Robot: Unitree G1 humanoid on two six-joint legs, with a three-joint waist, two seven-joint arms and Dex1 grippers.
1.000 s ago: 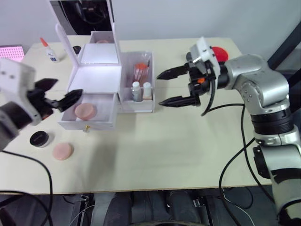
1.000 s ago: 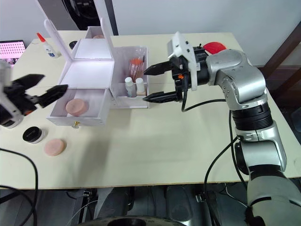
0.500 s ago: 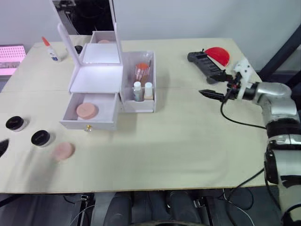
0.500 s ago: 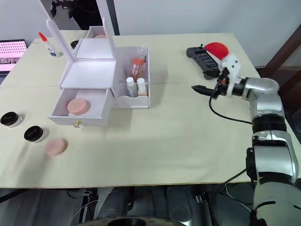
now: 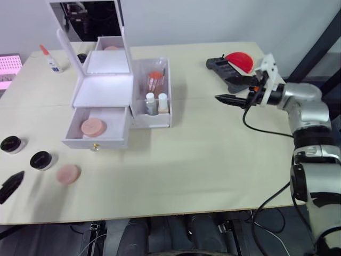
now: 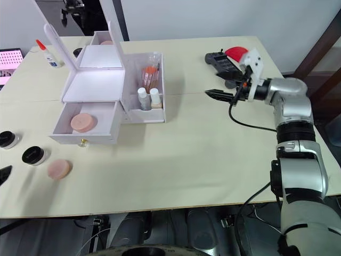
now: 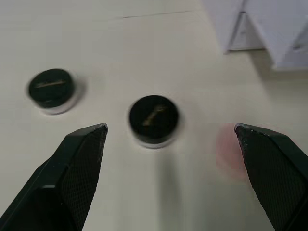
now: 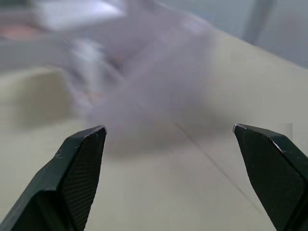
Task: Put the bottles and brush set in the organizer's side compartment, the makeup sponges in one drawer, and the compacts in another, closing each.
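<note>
Loose makeup sponge [image 5: 68, 174] lies near-left of the open drawer [image 5: 97, 127], just ahead of the left gripper [image 7: 171, 137], fingers wide and empty; right gripper [image 5: 228, 92], open, well apart.

Item count: two compacts [image 5: 11, 144] [image 5: 41, 159], two makeup sponges [image 5: 91, 127] [image 5: 68, 174] (one in the open drawer), two bottles [image 5: 151, 104] [image 5: 162, 102], one organizer [image 5: 106, 90].

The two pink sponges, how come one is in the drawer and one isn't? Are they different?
The sponge in the drawer lies inside the organizer's open drawer, already put away. The sponge on the table lies loose on the bare tabletop, near a black compact. The one on the table looks a paler pink; the one in the drawer looks more peachy. Both are round, flat and lying on their faces.
</note>
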